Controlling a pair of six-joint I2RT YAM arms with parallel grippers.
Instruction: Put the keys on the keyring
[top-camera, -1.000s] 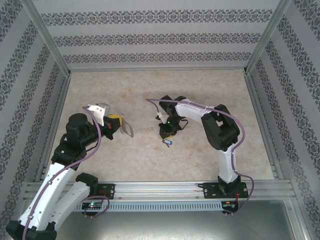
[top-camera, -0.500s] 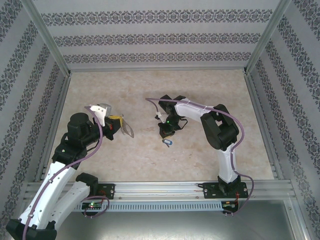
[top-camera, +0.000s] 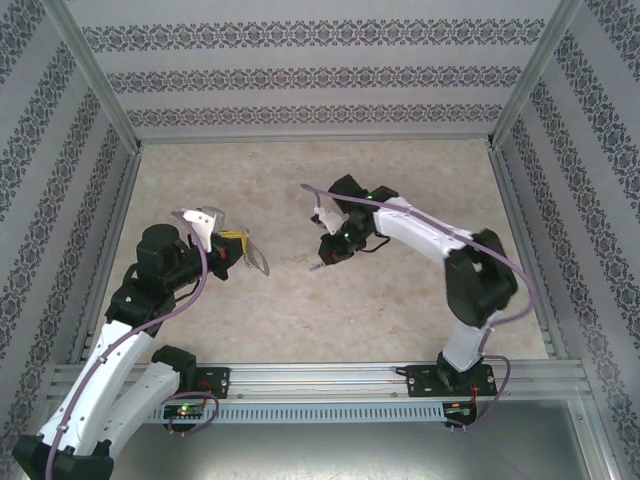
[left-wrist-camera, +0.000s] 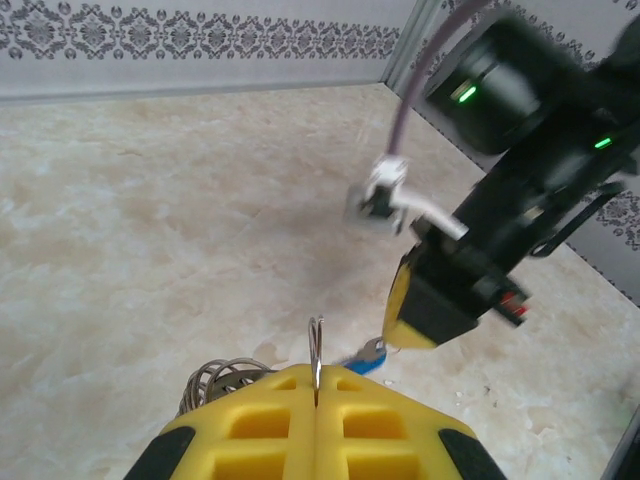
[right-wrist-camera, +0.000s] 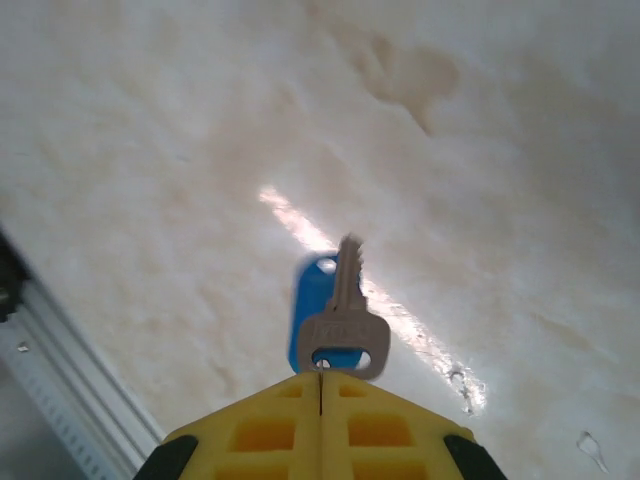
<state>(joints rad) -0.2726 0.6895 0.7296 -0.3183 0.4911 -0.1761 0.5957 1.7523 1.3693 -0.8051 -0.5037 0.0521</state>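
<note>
Here the right gripper (right-wrist-camera: 320, 380) is pinched shut on the silver head of the key (right-wrist-camera: 340, 338), its blue tag behind, near the middle of the table (right-wrist-camera: 150, 130). The left gripper (left-wrist-camera: 316, 382), closed too, clamps a thin wire ring (left-wrist-camera: 316, 345) of the keyring (top-camera: 256, 263), nearer the table's left edge.

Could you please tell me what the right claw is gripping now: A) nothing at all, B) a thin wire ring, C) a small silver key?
C: the right claw is shut on the head of the key, whose blade points out ahead of it.
</note>
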